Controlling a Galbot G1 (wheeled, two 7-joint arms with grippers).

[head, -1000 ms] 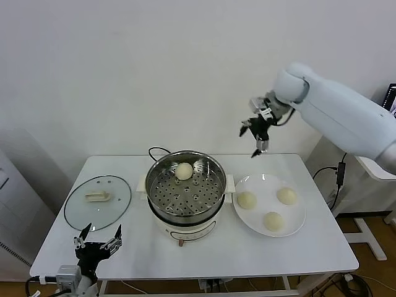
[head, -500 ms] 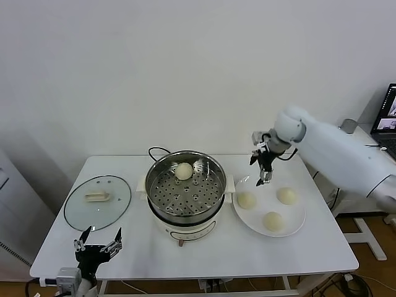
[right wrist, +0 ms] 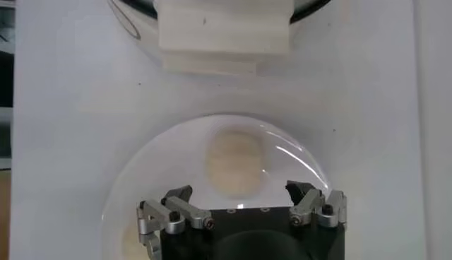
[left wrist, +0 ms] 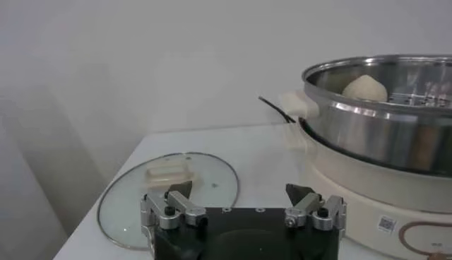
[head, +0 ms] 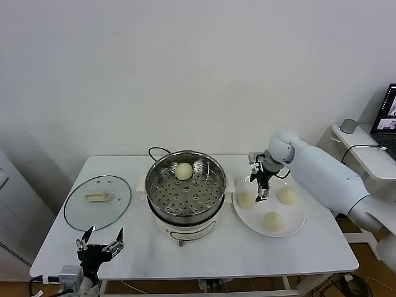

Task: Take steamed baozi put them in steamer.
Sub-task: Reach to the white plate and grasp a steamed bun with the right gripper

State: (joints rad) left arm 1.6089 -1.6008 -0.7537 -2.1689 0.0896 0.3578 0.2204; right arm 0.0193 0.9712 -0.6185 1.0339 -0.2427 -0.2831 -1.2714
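Note:
The steamer [head: 185,193] stands mid-table with one steamed baozi [head: 184,171] on its perforated tray, at the back. Three more baozi lie on the white plate [head: 296,213] to its right: one nearest the steamer [head: 246,200], one at the back right [head: 286,195], one in front [head: 273,221]. My right gripper [head: 260,187] hangs open just above the plate, over the baozi nearest the steamer. In the right wrist view that baozi [right wrist: 234,161] lies just ahead of the open right gripper [right wrist: 239,191]. My left gripper [head: 99,242] stays parked and open at the table's front left corner.
A round glass lid [head: 83,210] lies flat at the table's left, in front of the left gripper [left wrist: 239,189]. The steamer's black cord [head: 154,150] loops behind the pot. The steamer's white side handle [right wrist: 222,35] juts toward the plate. A side table with a laptop [head: 388,116] stands at the far right.
The right arm has come down from high behind the table, bringing its open gripper low over the plate's baozi nearest the steamer. The left arm has stayed put.

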